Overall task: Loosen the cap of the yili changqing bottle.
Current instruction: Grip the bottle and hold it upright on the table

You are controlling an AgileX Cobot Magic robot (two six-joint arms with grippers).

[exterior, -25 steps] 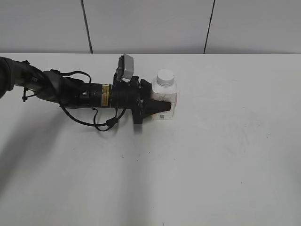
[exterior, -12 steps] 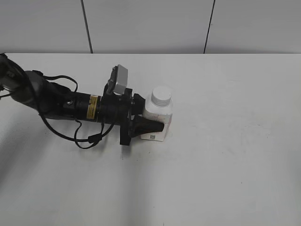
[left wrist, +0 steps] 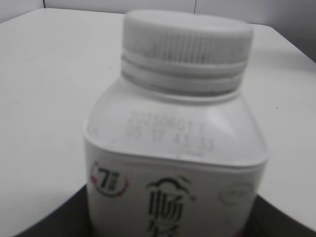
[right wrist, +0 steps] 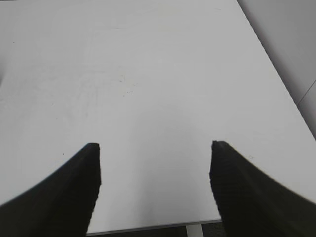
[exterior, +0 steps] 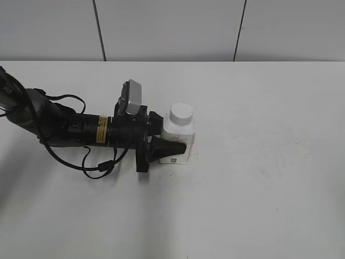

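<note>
The yili changqing bottle (exterior: 177, 141) is small, white and squarish and stands on the white table (exterior: 259, 178) near the centre. Its white ribbed cap (exterior: 180, 114) sits on the neck. My left gripper (exterior: 173, 147) reaches in from the left and is shut on the bottle's body, one black finger across its front. In the left wrist view the bottle (left wrist: 173, 163) fills the frame, with the cap (left wrist: 186, 42) on top and black jaw parts at both lower corners. My right gripper (right wrist: 154, 153) is open and empty over bare table; it does not show in the exterior view.
The table's far edge meets a grey panelled wall (exterior: 172, 29). The table's right edge (right wrist: 276, 79) and near edge (right wrist: 153, 228) show in the right wrist view. The left arm's black cable (exterior: 99, 164) loops on the table below the arm.
My left gripper has drawn the bottle to the left and toward the front of the table, still holding its body. The arm has pulled back leftward with it.
</note>
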